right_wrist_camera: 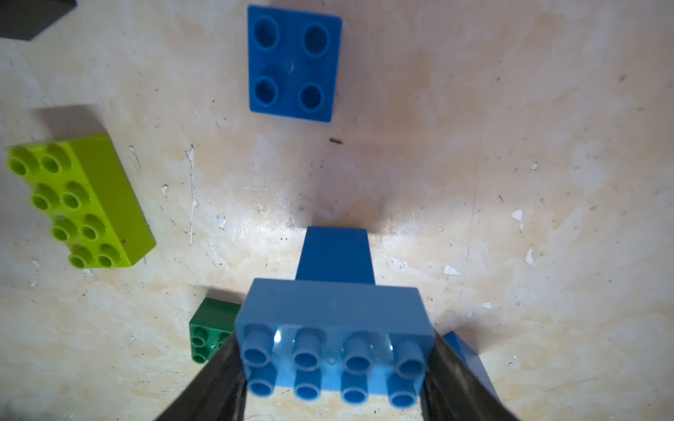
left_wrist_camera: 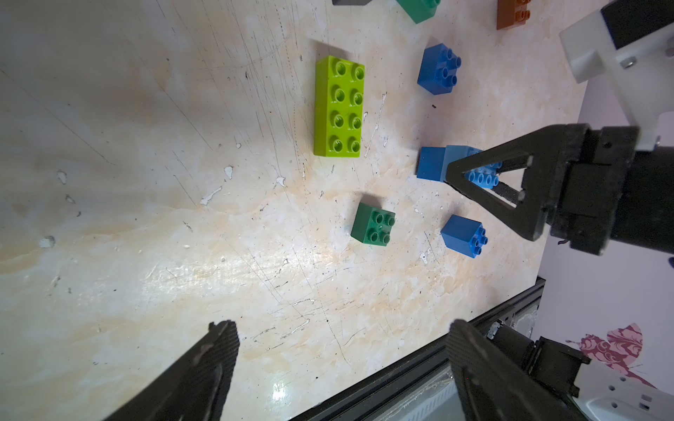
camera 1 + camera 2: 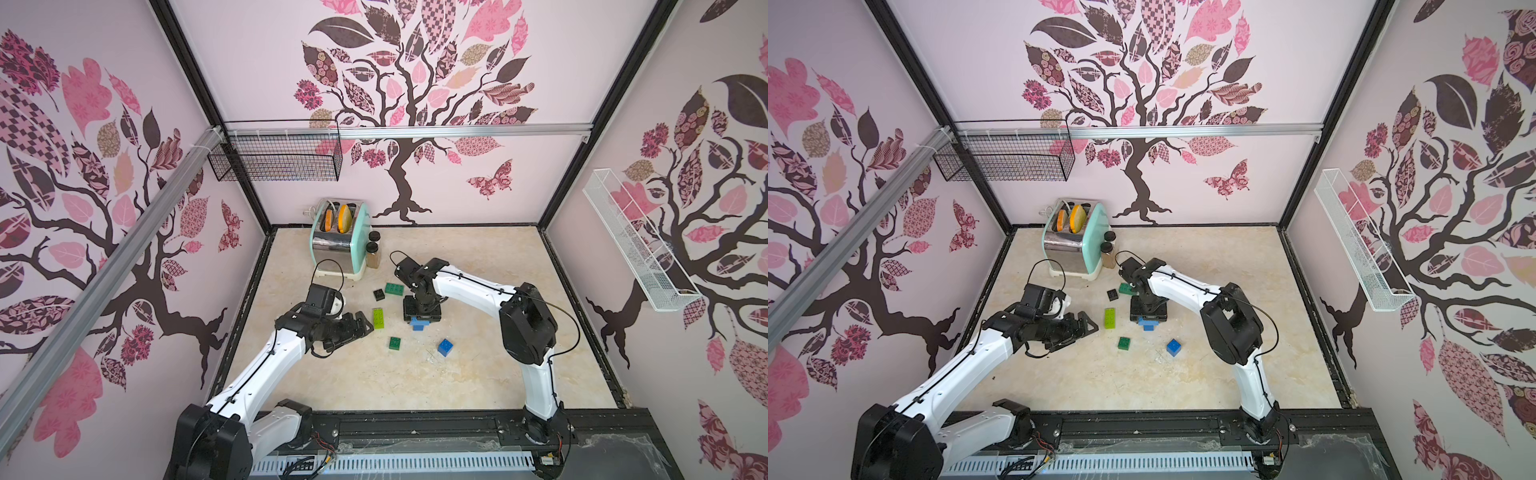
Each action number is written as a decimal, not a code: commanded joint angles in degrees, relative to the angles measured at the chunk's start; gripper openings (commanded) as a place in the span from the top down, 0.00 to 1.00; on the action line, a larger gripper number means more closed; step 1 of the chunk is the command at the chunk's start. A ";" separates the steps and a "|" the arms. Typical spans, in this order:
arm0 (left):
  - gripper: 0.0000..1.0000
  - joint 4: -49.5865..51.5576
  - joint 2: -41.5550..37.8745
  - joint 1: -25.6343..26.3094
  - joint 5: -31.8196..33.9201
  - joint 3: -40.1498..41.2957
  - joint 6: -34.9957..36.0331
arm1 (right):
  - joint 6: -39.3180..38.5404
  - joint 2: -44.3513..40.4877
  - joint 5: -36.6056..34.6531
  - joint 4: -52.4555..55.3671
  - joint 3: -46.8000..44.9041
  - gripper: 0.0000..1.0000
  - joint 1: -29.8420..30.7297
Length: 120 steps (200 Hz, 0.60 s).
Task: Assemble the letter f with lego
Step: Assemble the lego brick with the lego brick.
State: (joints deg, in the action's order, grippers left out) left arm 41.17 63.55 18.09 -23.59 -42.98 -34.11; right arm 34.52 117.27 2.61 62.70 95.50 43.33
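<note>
Your right gripper (image 3: 422, 318), mid-frame in a top view, clamps the light-blue brick (image 1: 333, 313) atop a blue brick (image 1: 335, 255); skewed studs may topple both; left gripper (image 2: 341, 324) gapes

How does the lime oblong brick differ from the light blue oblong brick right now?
The lime brick rests directly on the table; the light blue brick sits atop a darker blue brick. Nothing touches the lime brick, while the right gripper clamps the light blue brick at its ends. Both are eight-stud oblongs, studs up.
</note>
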 commanded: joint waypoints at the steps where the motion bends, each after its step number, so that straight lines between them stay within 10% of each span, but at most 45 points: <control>1: 0.06 -0.53 -0.25 -0.24 0.13 0.53 0.35 | 0.37 -1.26 0.11 -0.14 -0.01 0.32 0.26; 120: 0.06 -0.58 -0.04 -0.24 0.56 0.53 0.35 | 0.20 -2.97 0.20 0.85 1.73 0.24 0.35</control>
State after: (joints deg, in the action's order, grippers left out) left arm 41.15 63.53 18.09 -23.42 -42.98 -34.13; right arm 34.52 117.25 3.01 62.70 95.53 43.38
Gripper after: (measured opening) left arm 0.937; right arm 0.758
